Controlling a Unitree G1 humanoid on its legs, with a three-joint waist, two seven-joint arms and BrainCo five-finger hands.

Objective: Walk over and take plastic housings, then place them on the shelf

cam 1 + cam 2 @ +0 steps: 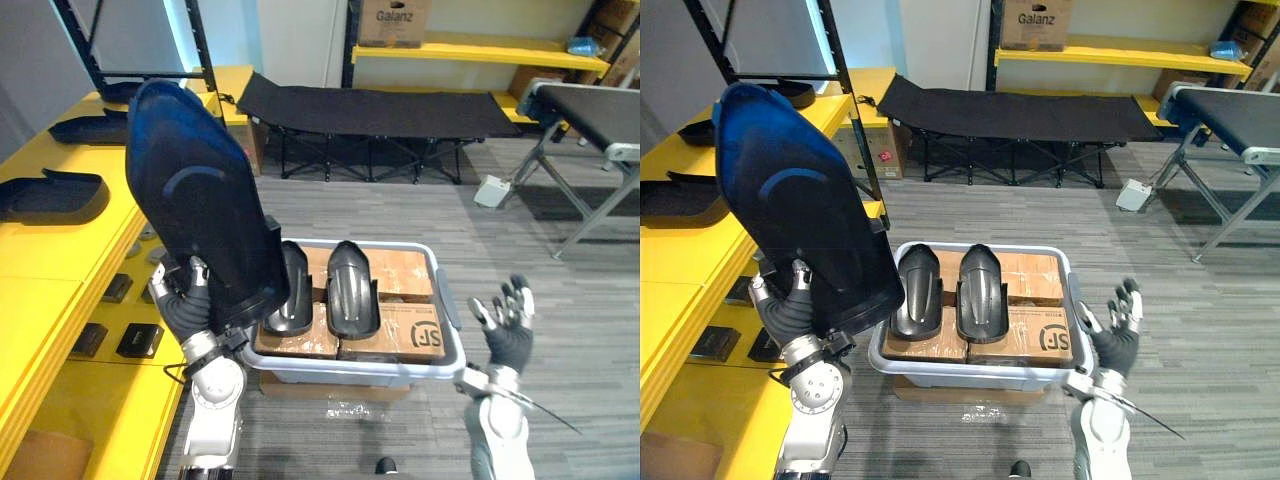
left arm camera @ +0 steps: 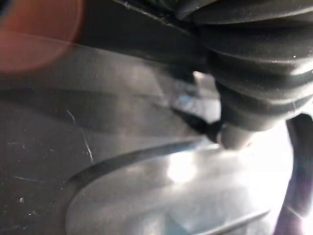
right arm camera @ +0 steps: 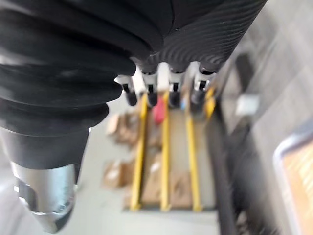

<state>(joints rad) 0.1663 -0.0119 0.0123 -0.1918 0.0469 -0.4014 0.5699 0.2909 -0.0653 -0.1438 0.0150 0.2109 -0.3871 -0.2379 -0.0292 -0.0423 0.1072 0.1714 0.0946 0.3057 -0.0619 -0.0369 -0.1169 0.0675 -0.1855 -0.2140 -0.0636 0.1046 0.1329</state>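
Now my left hand [image 1: 185,292] has its fingers curled round the lower end of a large dark plastic housing [image 1: 200,200], and from the wrist its glossy inner face sits right against the hand's cover. The housing stands on end: its long axis runs up from my grip and leans away toward my left, so the broad rounded top rises well above the hand and covers part of the yellow shelf [image 1: 40,300].

That shelf runs along my left side, just beside the holding arm, which makes the left hand plainly the nearer one for setting the piece down. Three flat housings [image 1: 50,197] already lie on its top board, long axes roughly along the shelf. I judge mine has to be swung left and tipped from upright to flat to land on bare yellow near them without knocking them.

In front of me a grey bin [image 1: 445,300] holds two more housings [image 1: 352,290] side by side, propped on cardboard boxes [image 1: 400,270]. The lower end of the one I hold hangs over the bin's left corner, near the closer of that pair.

My right hand [image 1: 508,320] hovers to the right of the bin, fingers straight and spread, holding nothing.
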